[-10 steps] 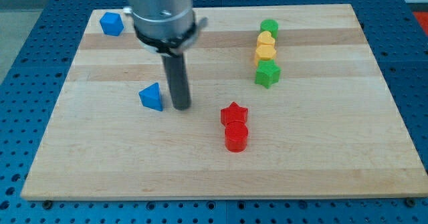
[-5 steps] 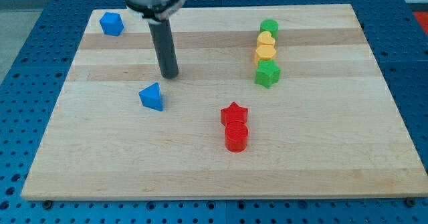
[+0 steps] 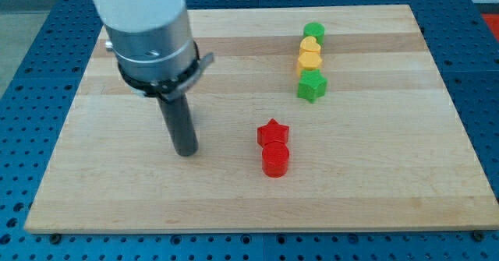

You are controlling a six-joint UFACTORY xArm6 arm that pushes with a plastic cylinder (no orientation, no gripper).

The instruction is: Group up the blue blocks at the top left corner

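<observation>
My tip point(image 3: 186, 151) rests on the wooden board point(image 3: 374, 183), left of the centre and left of the red blocks. No blue block shows in this view. The arm's wide body covers the board's top left corner, and the rod and body cover the area just above my tip, where the blue blocks stood earlier. I cannot tell whether my tip touches a blue block.
A red star point(image 3: 273, 132) touches a red cylinder point(image 3: 274, 160) to the right of my tip. At the view's upper right, a green cylinder point(image 3: 314, 32), two yellow blocks point(image 3: 309, 54) and a green star point(image 3: 311, 86) form a column.
My tip moved from above the blue triangular block down and slightly left to a spot below where that block stood. The arm now hides both blue blocks. The other blocks have not moved.
</observation>
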